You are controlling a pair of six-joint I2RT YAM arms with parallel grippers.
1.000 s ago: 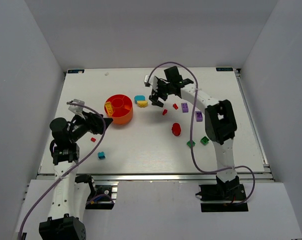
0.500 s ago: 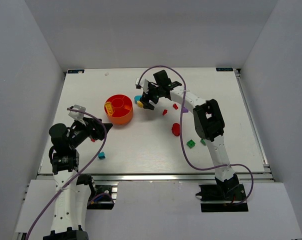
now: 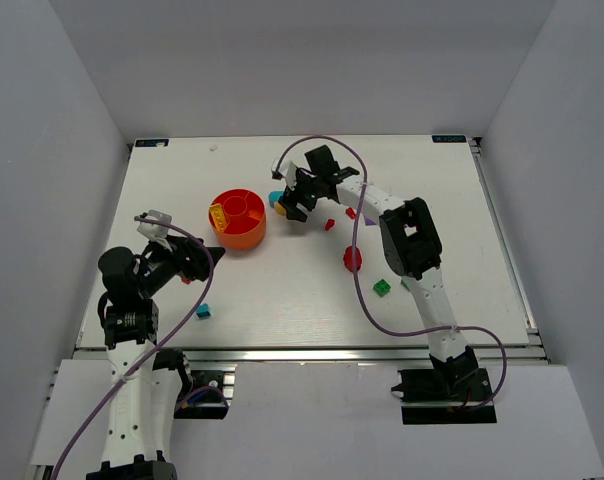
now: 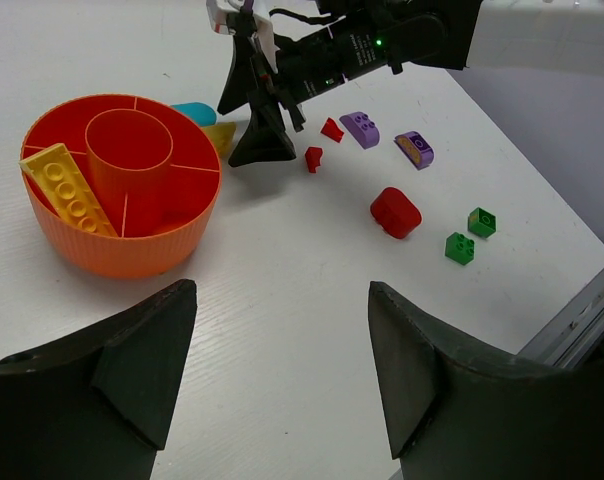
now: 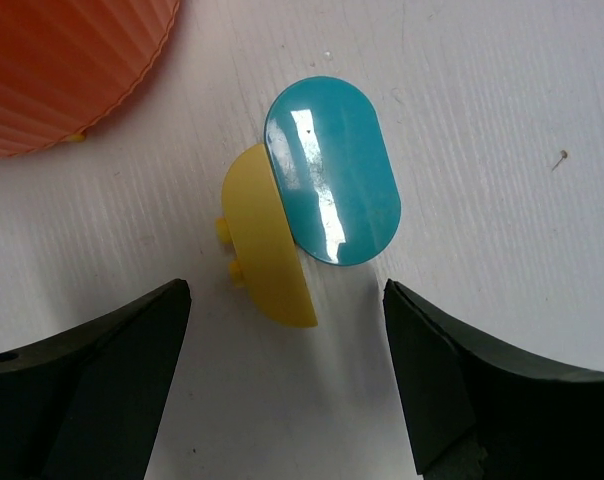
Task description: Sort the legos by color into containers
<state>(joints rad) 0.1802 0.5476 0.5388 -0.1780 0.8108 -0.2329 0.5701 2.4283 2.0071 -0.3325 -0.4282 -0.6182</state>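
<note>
The orange dish (image 3: 238, 232) with wedge compartments holds a long yellow brick (image 3: 220, 215) in one wedge. My right gripper (image 3: 288, 206) is open just right of the dish, hovering over a teal oval piece (image 5: 332, 170) and a yellow piece (image 5: 267, 240) that lie touching on the table. In the right wrist view the gripper (image 5: 287, 385) is empty. My left gripper (image 3: 204, 255) is open and empty, near the dish's front left. Its wrist view shows the dish (image 4: 132, 250), red pieces (image 4: 395, 212), purple pieces (image 4: 359, 128) and green bricks (image 4: 459, 247).
Loose on the table: a red rounded piece (image 3: 353, 259), a green brick (image 3: 381, 288), small red bits (image 3: 329, 224), a teal brick (image 3: 204, 311) and a small red piece (image 3: 186, 281) by my left arm. The right arm's cable loops over the middle.
My right gripper has moved left to the teal and yellow pieces beside the dish. My left arm pulled back slightly, then held still.
</note>
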